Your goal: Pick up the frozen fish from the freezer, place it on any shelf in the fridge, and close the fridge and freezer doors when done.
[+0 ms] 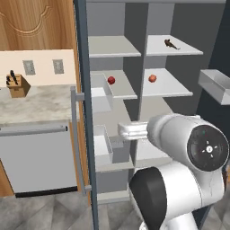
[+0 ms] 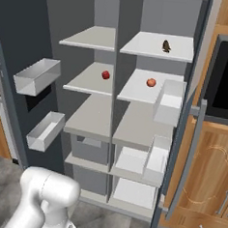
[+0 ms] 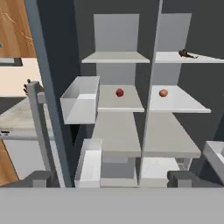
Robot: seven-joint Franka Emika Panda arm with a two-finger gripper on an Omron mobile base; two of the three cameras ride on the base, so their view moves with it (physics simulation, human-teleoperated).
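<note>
The frozen fish (image 1: pixel 171 44) lies on the top right shelf (image 1: pixel 177 50), well above the open, empty hand (image 3: pixel 112 178). It is tiny and thin, so a slightly mis-aimed pinch could slide it backward.

Both tall slate-blue doors (image 2: pixel 180 155) stand swung wide, leaving the pale grey shelves (image 2: pixel 160 44) open from the front; grey door bins (image 2: pixel 37 75) jut in at the sides.
</note>
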